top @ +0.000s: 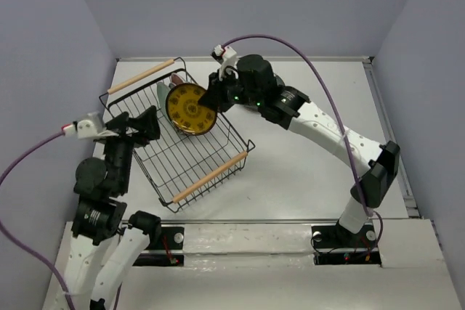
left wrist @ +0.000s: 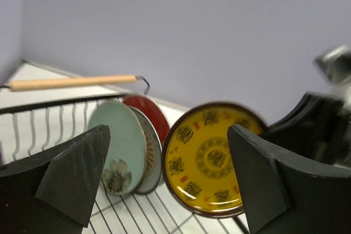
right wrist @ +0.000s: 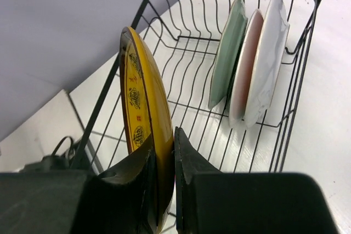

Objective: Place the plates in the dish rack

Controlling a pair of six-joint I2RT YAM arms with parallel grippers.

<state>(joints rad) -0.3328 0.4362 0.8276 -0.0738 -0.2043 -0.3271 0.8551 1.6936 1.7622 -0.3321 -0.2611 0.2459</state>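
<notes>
Nearest the bases, the left claw (top: 147, 124) is hanging over the near-left rim of the dish rack (top: 174, 159). Its two matte black, wedge-shaped fingers (left wrist: 77, 173) are standing spread wide and are gripping nothing. The dish rack, a rectangular basket of thin black wire, is sitting askew on the smooth white surface (top: 312, 172). Two handles are counted, both pale wooden rods. The near handle (top: 211, 176) is running along the short side closest to the bases. Beyond it, the yellow plate (top: 190, 109) is held up on edge above the rack, toward its far-right side. It is round, glossy and dark-rimmed, with rings of dark printed motifs. The right claw (right wrist: 163, 146) is pinching this plate at its rim, one black finger pressing each face and the jaws closing almost together on the thin edge. Farther on, three more round glazed plates are standing on edge and leaning together at the far end of the rack. They are a mint plate (left wrist: 118, 141) showing a flower mark low on its face, a second plate (left wrist: 152, 160) with a pale striped border behind it, and a red plate (left wrist: 149, 114) rearmost. The far handle (top: 142, 75) is lying just beyond them. Five plates are in view in all, three of them within the rack and a dark green one on the white surface, partly hidden behind the right arm.
</notes>
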